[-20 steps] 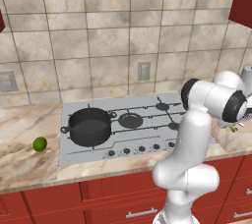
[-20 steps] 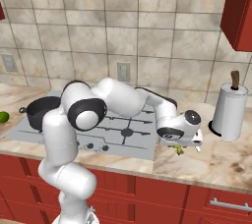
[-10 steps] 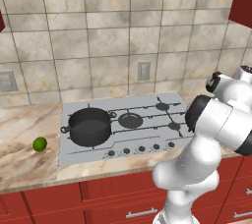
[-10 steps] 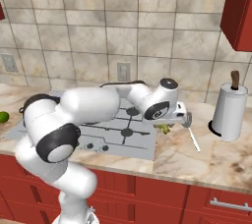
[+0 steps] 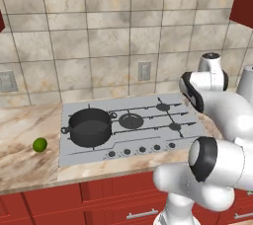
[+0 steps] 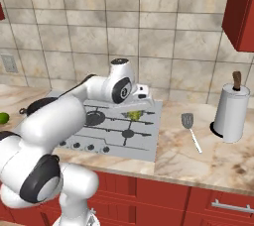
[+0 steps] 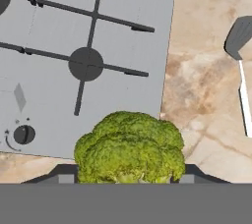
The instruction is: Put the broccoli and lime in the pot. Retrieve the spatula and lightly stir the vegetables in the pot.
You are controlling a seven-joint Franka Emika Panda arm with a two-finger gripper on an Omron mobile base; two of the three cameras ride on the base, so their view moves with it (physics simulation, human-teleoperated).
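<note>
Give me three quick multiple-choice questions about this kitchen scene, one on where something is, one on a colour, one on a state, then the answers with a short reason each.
1. Where does the lime lie?
A. on the counter left of the stove
B. inside the pot
C. beside the spatula

2. What colour is the pot?
A. red
B. dark grey
C. white

3. What is the gripper doing?
A. hanging open
B. gripping the spatula
C. holding the broccoli

Answers:
1. A: in the left base view the lime rests on the marble counter, apart from the stove.
2. B: the pot is dark grey, nearly black.
3. C: in the hand view the broccoli sits between the fingers, while the spatula lies on the counter.
</note>
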